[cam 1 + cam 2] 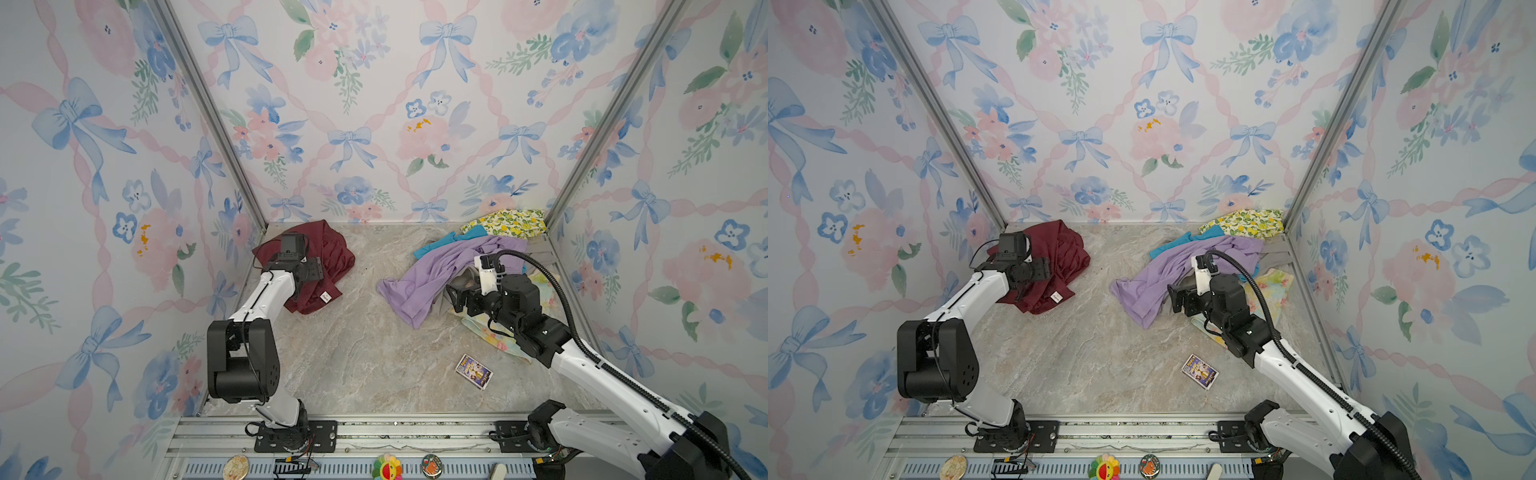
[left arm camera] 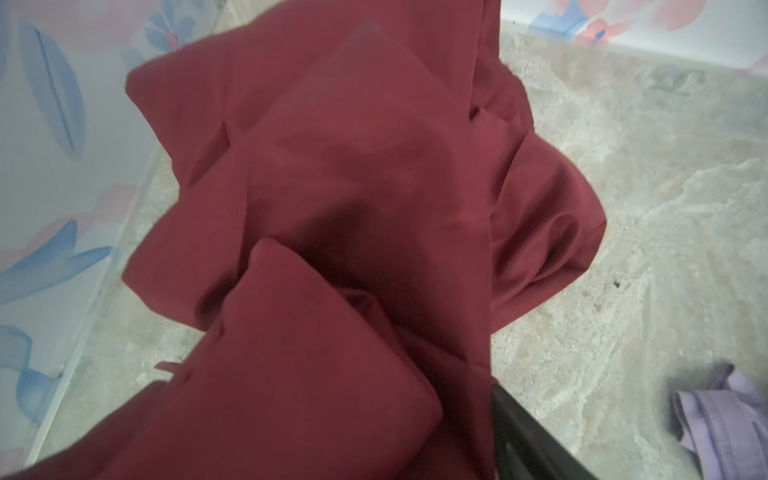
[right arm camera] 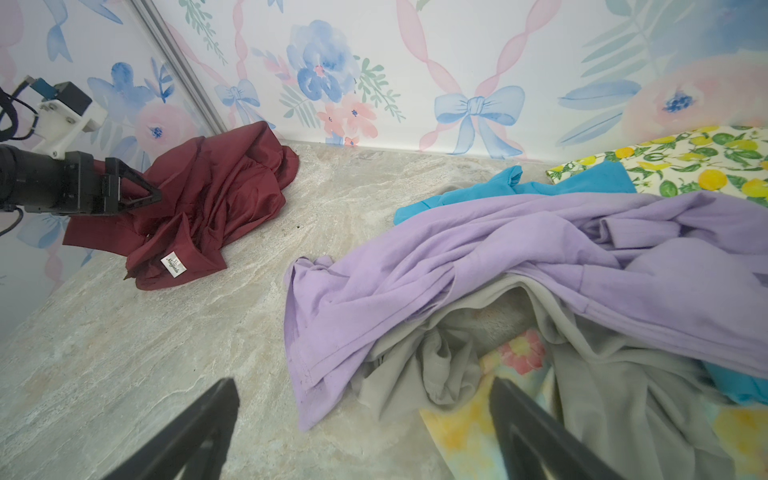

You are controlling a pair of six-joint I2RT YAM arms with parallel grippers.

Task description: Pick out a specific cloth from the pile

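Now: the maroon cloth lies crumpled in the far left corner of the worktop, well apart from the pile at the far right. Its white label faces up on the near edge.
Step in hand: by my reading, setting the cloth down and getting the left arm clear of it.
Left gripper: right over the near left part of the cloth. The jaws look spread: in the left wrist view one jaw stands far out to the side, and the other is hidden under a maroon fold.
Right gripper: jaws spread wide and holding nothing, high over the near side of the pile, facing the lavender cloth and the grey one beneath it.
Doing it well: keep the left jaws wide and rise straight up, so the draped fold slides off rather than being dragged along.
Watch for: a hem catching on the hidden jaw. If the cloth lifts with the arm, stop and shake it loose over that same corner.
Then: draw the arm back toward the near side, not to the right toward the pile.
Right arm: best kept off the pile, so nothing there gets pulled out.
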